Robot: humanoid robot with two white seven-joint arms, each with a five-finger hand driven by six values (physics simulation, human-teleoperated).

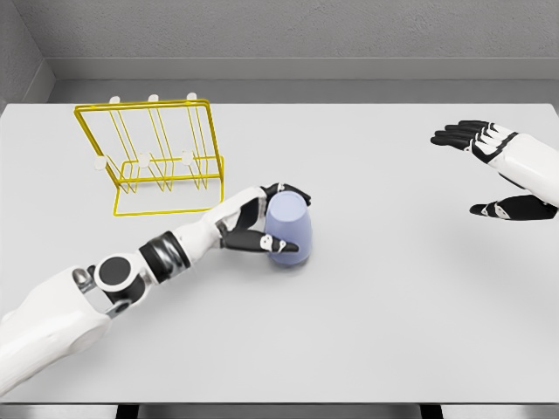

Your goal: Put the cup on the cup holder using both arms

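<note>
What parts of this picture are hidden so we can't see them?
Head view only:
- The side of the cup facing the left hand: the hand's fingers cover it.
- Whether the cup has a handle or which end is open: not visible from this angle.
- The right hand: its arm is cut off by the picture's right edge.
- The yellow cup holder: its peg tips are too small to make out.

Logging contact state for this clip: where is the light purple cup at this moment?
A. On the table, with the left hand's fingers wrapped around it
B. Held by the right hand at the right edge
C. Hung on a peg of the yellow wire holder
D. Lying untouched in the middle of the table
A: the cup stands on the table in the left hand, in front of the holder; the right hand is open, far right.
</note>
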